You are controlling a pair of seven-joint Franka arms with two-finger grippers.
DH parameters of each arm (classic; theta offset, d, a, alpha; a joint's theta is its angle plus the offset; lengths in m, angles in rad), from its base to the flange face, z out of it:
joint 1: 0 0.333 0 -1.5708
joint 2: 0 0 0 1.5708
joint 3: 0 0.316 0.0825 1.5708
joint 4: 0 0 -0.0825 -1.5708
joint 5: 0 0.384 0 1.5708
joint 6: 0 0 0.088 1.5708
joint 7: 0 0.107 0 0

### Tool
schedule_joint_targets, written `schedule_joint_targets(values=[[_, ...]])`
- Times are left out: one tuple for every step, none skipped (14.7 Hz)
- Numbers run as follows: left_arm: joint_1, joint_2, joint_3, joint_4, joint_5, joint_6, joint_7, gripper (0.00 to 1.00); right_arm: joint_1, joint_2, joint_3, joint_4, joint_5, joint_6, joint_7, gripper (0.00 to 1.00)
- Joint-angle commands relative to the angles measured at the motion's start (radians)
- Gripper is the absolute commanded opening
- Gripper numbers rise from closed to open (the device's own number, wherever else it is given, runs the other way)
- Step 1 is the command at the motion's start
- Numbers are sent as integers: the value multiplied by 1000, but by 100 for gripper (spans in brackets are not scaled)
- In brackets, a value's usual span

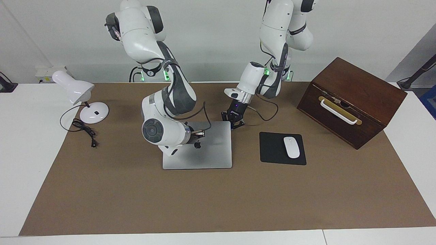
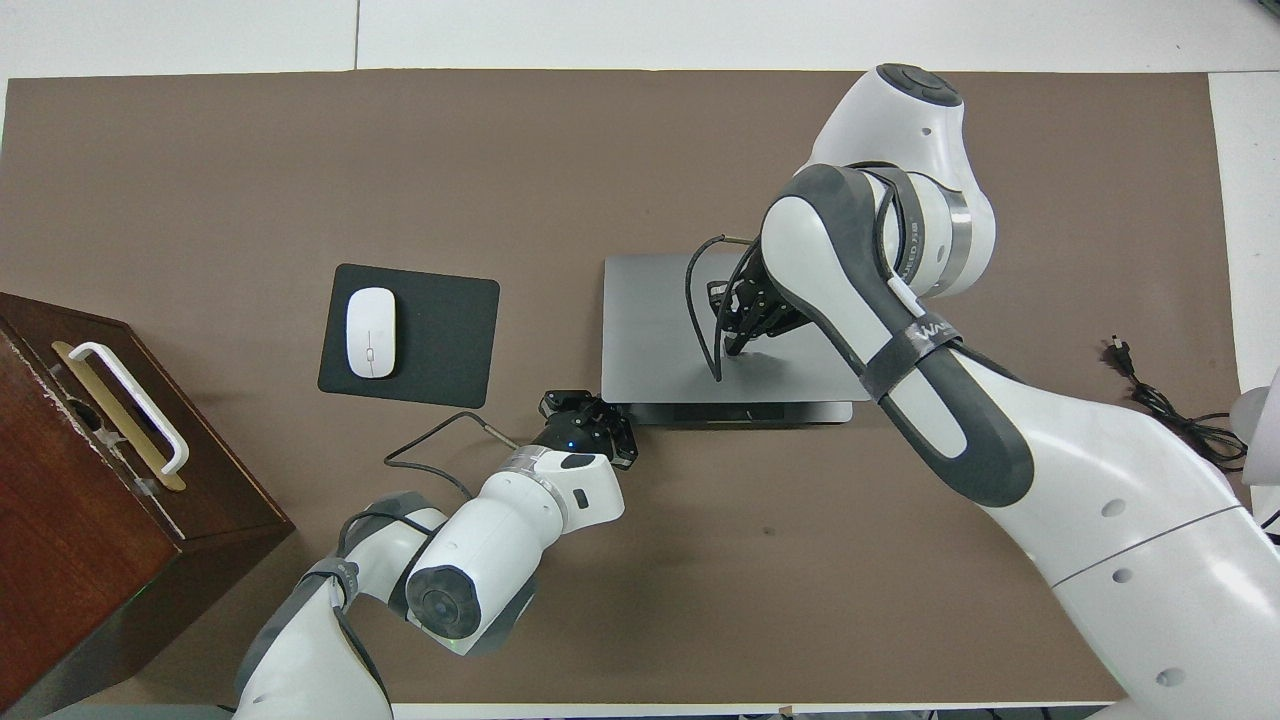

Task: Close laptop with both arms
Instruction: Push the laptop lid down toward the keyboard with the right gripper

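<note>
Laptop (image 1: 207, 149), flat silver slab, lies shut; right gripper (image 1: 198, 134) and left gripper (image 1: 233, 121): finger state unclear.

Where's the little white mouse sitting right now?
The white mouse lies on the black mouse pad, between the laptop and the wooden box, toward the left arm's end of the table.

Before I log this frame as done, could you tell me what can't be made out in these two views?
- Right gripper: over the laptop lid; the arm's own wrist hides it in the facing view, and contact with the lid is unreadable.
- Left gripper: at the laptop's corner nearest the robots; touching or not is unclear.
- Wooden box: cut off by the overhead view's edge.
</note>
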Motion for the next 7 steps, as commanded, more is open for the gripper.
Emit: schedule_joint_targets(values=[[29, 69, 6, -9, 24, 1, 16, 0, -1, -40, 6, -72, 13, 23, -12, 0], [31, 69, 6, -9, 26, 1, 16, 0, -1, -48, 6, -90, 12, 24, -12, 0], [31, 69, 6, -9, 26, -1, 16, 0, 2, -54, 6, -104, 10, 24, -12, 0], [31, 69, 6, -9, 26, 1, 16, 0, 12, -60, 6, -115, 7, 24, -12, 0], [31, 69, 6, -8, 26, 1, 16, 0, 17, -63, 6, -126, 7, 27, -12, 0], [31, 69, 6, -8, 26, 1, 16, 0, 20, -71, 6, -139, 7, 40, -12, 0], [31, 69, 6, -6, 26, -1, 16, 0, 20, -78, 6, -161, 7, 56, -12, 0]])
